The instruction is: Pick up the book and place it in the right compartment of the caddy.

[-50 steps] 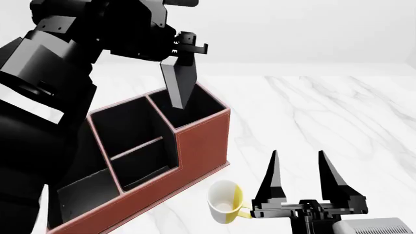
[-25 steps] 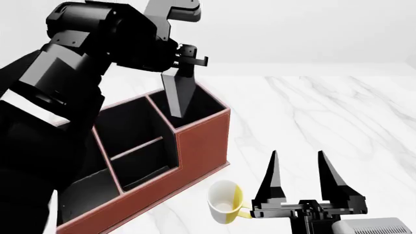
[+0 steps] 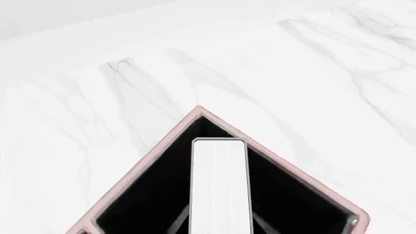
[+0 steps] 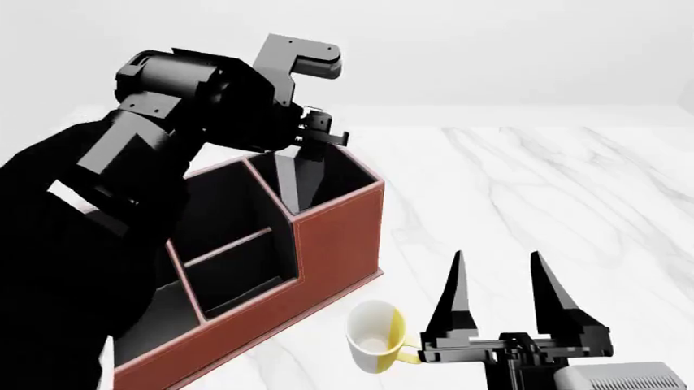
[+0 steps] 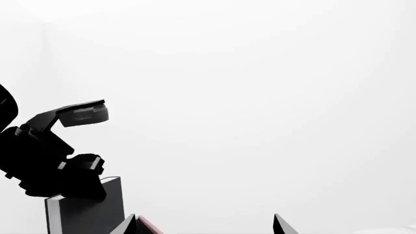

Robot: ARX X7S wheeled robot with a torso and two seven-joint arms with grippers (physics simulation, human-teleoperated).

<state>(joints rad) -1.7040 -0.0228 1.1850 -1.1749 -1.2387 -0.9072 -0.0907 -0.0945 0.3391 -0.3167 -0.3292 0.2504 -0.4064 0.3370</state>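
Observation:
The book (image 4: 295, 183) is upright with its lower part down inside the right compartment (image 4: 343, 184) of the red-brown caddy (image 4: 336, 244). My left gripper (image 4: 307, 154) is shut on the book's upper part, just above the compartment's rim. In the left wrist view the book's white page edges (image 3: 219, 185) stand inside the black square mouth, whose pale rim (image 3: 198, 109) surrounds it; a finger (image 3: 179, 222) shows beside the book. My right gripper (image 4: 499, 280) is open and empty, low at the front. The right wrist view shows the book (image 5: 87, 212) under the left arm.
A white-and-yellow mug (image 4: 376, 337) stands on the marble table (image 4: 542, 187) in front of the caddy's tall end, just left of my right gripper. The caddy's divided middle section (image 4: 233, 244) lies left of the tall one. My left arm looms over the caddy's left part.
My left arm has come down and the book has sunk deeper into the right compartment. My right arm and the mug have not moved.

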